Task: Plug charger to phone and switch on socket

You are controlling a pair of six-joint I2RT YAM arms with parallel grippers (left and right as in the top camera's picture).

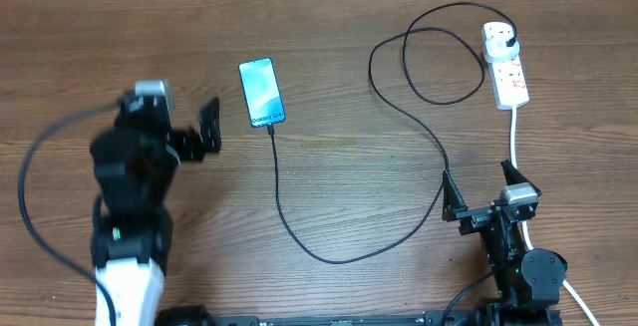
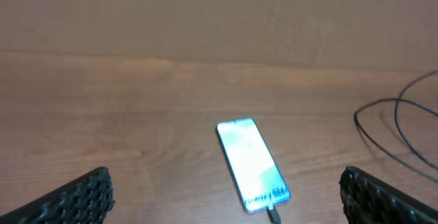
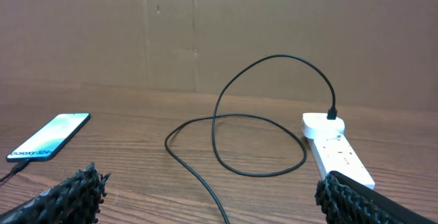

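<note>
Left pincer [image 2: 224, 186] spread wide, nothing between its fingers [image 2: 82, 195]. In the overhead view it hangs just off the left long edge of the phone [image 1: 261, 92]. Right pincer [image 3: 209, 181] likewise released and empty, raised over the surface [image 1: 339, 27] at near right, short of the socket [image 1: 506, 67].

Phone: flat, screen up and lit, upper middle of surface. Charger [image 1: 329, 254]: leaves the phone's lower end, sweeps toward the front edge, climbs right, loops, ends at the socket. Socket: far right, lying lengthwise, white cord [image 1: 514, 132] trailing back toward the right arm.

Progress, by my reading: connector tip [image 2: 274, 214] sits against the phone's bottom edge and looks seated. Plugging step seems done; full insertion can't be confirmed. Plug [image 1: 509, 39] stands in the socket's far outlet. Left to do: the switch. Red markings show on the strip, but on or off is not readable. Right pincer is the nearer one to it.

Views:
- Overhead alone gives the full cable run and both arms.
- Left wrist gives the tip-to-phone join close up; no socket there.
- Right wrist shows the plug from the side, with the cable appearing to arch up off the surface, which overhead flattens. The phone is in full view at left there.
</note>
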